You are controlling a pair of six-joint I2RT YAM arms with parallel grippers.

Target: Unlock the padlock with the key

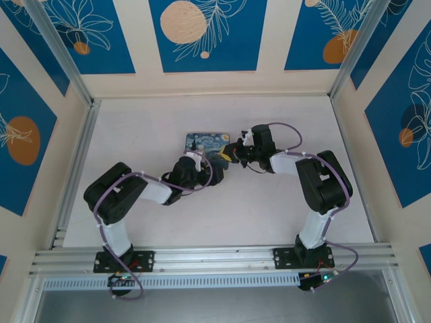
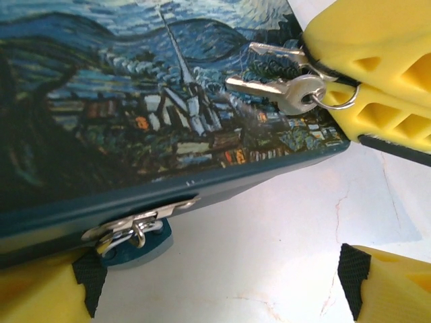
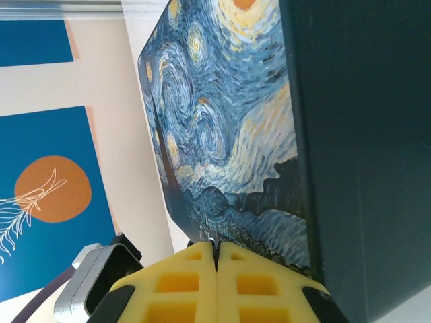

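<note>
- Bringing key to lock: right jaws pinch the key over the Starry-Night tin.
- Left jaws spread around the padlock, which hangs on the tin's hasp.
- Next, likely: steady the padlock and find its keyhole.

top external camera: mounted above and behind both arm bases, which sit at the lower edge of the frame. it faces steeply down over the whole white table, at long range.

left wrist camera: very close, looking obliquely across the lid of the rectangular blue-and-yellow painted tin box. the left gripper spans the bottom edge.

right wrist camera: very close, grazing the same lid. the right gripper is at lower centre and a blue wall panel with an orange disc at frame left.

all three views share the tin box. the left wrist view also takes in the right gripper at upper right.
</note>
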